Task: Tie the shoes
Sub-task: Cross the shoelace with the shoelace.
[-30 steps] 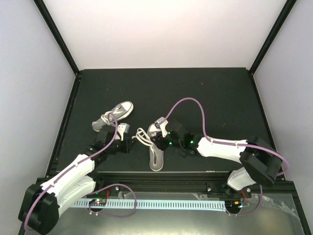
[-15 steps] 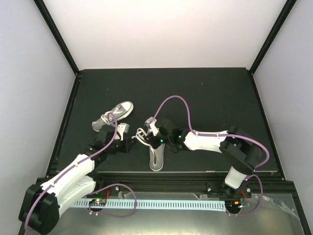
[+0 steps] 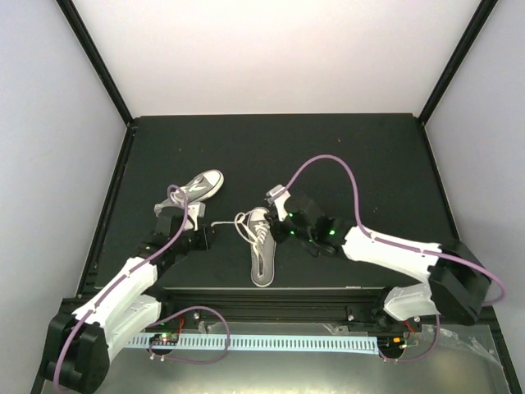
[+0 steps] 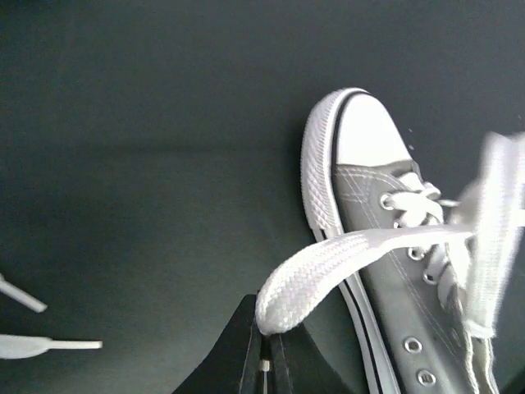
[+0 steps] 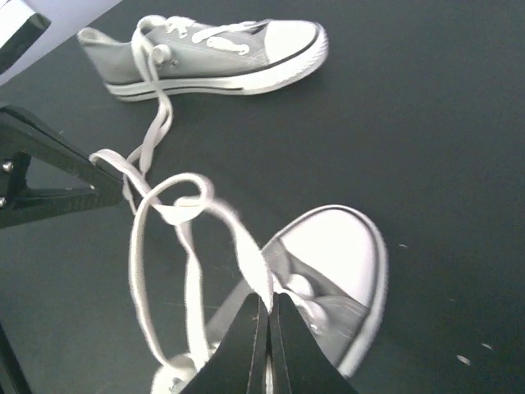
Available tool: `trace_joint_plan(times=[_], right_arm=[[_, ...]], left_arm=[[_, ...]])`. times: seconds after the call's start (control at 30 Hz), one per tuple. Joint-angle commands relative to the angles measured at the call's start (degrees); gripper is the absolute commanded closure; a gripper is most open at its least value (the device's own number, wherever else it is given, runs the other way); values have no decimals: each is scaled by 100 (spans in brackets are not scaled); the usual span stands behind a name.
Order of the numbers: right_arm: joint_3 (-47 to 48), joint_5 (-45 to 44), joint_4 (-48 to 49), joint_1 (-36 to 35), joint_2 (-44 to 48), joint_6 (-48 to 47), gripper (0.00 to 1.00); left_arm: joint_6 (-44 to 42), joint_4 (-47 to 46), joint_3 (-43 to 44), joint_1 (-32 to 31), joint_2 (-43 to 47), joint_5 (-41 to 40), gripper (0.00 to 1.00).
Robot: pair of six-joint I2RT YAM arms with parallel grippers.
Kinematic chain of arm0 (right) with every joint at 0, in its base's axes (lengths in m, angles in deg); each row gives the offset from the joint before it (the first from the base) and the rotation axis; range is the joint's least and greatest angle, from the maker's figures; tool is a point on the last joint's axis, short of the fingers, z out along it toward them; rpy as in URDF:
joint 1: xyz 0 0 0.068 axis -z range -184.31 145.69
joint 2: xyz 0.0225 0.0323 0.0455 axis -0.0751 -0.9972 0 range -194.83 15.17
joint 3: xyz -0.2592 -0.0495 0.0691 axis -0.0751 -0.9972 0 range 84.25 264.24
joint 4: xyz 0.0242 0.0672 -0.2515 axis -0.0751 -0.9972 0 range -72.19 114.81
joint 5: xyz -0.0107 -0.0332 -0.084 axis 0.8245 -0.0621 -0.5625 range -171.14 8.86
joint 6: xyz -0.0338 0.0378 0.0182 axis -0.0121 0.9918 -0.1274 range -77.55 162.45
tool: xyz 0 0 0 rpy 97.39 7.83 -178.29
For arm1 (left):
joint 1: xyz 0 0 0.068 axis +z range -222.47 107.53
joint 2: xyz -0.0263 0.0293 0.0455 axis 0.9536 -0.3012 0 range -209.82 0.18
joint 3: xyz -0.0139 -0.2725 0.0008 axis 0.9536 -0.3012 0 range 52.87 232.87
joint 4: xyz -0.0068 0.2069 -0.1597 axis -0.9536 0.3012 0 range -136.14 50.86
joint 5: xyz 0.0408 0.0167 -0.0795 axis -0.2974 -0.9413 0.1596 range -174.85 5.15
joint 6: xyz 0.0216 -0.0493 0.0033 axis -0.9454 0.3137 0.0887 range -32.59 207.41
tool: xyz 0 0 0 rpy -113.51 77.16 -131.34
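1. Near shoe (image 3: 262, 250) sat upright on the table (image 3: 353, 164), front centre, between the two grippers. Toe pointed away from the arm bases, lace (image 4: 344, 250) untied.
2. Left gripper (image 4: 264, 345) had its fingers pressed together, pinching one flat strand of that lace. The strand ran off the upper eyelets, out to the shoe's left and clear of the table.
3. Right gripper (image 5: 264, 316) was also clamped tight, pinching a loop (image 5: 246, 246) of lace just over the near shoe's front eyelets, behind the toe cap. The loop crossed over itself on the left-gripper side.
4. Far shoe (image 3: 199, 185) lay further back and to the left, apart from the near one, toe cap pointing back-right. Its lace was loose and trailed toward the left gripper.
5. Two loose lace ends lay flat on the table in the left wrist view; I couldn't tell which shoe they belonged to.
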Motion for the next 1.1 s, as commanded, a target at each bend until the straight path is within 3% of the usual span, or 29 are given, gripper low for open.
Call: trace_joint_plan(times=[0.0, 0.43, 0.53, 0.63, 0.73, 0.83, 1.07], right_arm=[[-364, -883, -840, 60, 611, -47, 98], [-954, -1358, -1894, 69, 1930, 472, 98], [-877, -830, -1982, 63, 2024, 548, 98], [-626, 540, -2064, 56, 1999, 467, 98], [-526, 1756, -1705, -108, 1889, 733, 98], [-516, 2258, -990, -483, 1720, 1070, 98], [154, 1813, -455, -1582, 611, 1184, 98]], left_arm=[[211, -87, 202, 363, -29, -20, 99], [171, 5, 115, 1107, 152, 192, 98], [35, -5, 187, 1116, 147, 444, 98], [-48, -101, 291, 1100, 117, 906, 98], [-51, -437, 329, 834, 85, 1174, 98], [-68, -564, 536, 333, -129, 1161, 98], [-451, -807, 1415, -705, -661, 1286, 99]])
